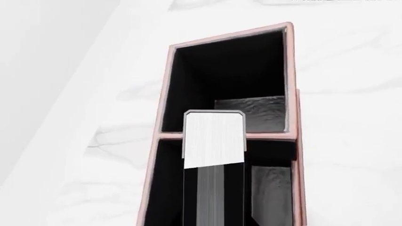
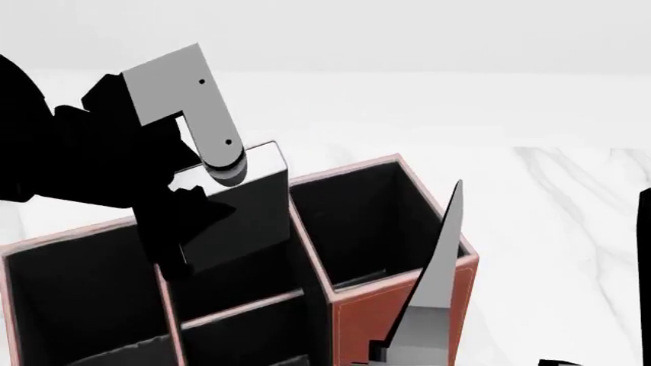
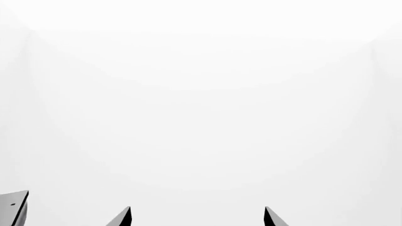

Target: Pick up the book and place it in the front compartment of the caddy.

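The black book (image 2: pixel 256 200) with white page edges (image 1: pixel 213 139) is held tilted over the reddish-brown caddy (image 2: pixel 368 314). My left gripper (image 2: pixel 195 229) is shut on it, its fingers light grey against the cover. In the left wrist view the book's free end hangs above the divider (image 1: pixel 270 136) between two black-lined compartments; whether it touches the caddy I cannot tell. My right gripper (image 3: pixel 197 218) is open with nothing between its tips, facing blank white. One of its long grey fingers (image 2: pixel 437 259) crosses in front of the caddy's right corner in the head view.
The caddy stands on a white marble tabletop (image 2: pixel 569 206) that stretches to the right and behind it. A larger compartment (image 2: pixel 81 305) lies at the left end of the caddy, under my left arm (image 2: pixel 61 152).
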